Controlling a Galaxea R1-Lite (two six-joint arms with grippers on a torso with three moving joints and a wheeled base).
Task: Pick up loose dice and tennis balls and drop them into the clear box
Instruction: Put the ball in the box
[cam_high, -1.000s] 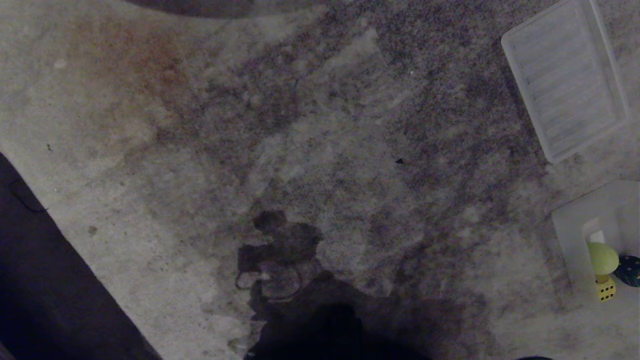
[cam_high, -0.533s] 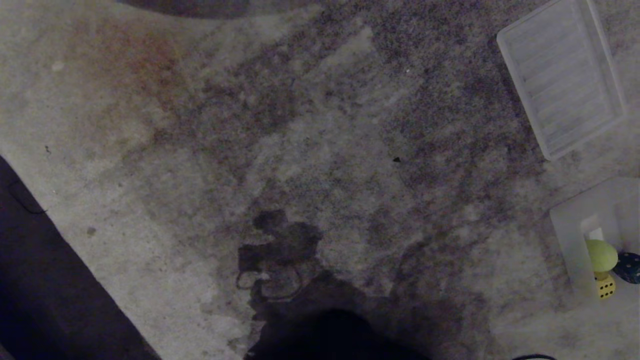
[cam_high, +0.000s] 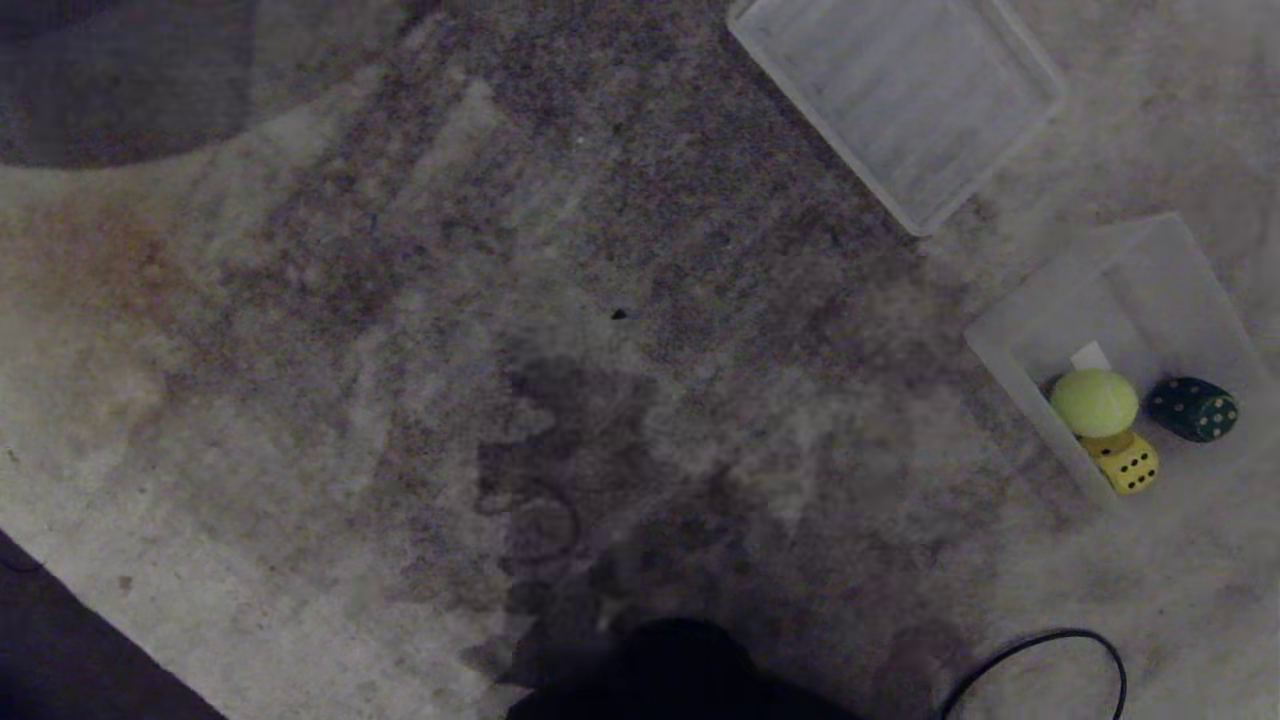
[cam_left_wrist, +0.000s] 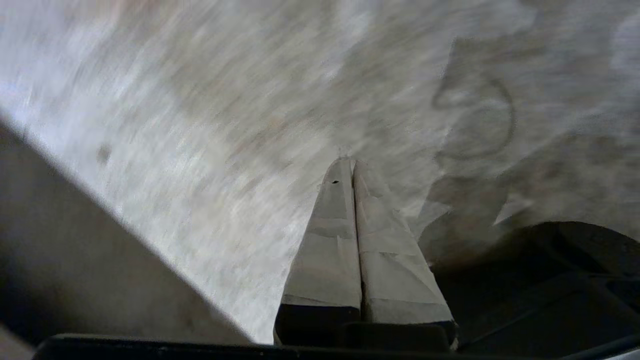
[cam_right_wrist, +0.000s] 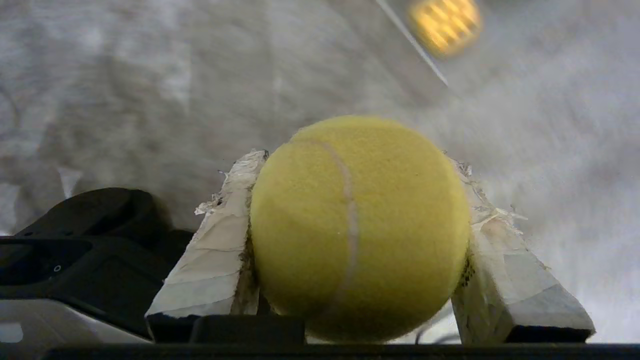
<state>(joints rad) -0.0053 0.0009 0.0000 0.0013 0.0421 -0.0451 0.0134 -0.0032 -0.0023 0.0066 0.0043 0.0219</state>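
The clear box (cam_high: 1150, 290) stands on the carpet at the right of the head view. Inside it lie a tennis ball (cam_high: 1093, 402), a yellow die (cam_high: 1127, 462) and a dark green die (cam_high: 1192, 408). Neither arm shows in the head view. In the right wrist view my right gripper (cam_right_wrist: 355, 160) is shut on a second tennis ball (cam_right_wrist: 360, 227), its taped fingers (cam_right_wrist: 215, 260) pressed to both sides of it; the yellow die (cam_right_wrist: 444, 22) shows blurred beyond. My left gripper (cam_left_wrist: 350, 162) is shut on nothing, hanging over bare carpet.
The flat ribbed translucent lid (cam_high: 900, 90) lies beyond the box. A black cable (cam_high: 1040, 660) loops on the carpet near the front right. A dark floor strip (cam_high: 60, 650) borders the carpet at the front left.
The whole head view has shifted: the camera has swung to the right, so the box and lid now sit further left. The cable loop has come into view.
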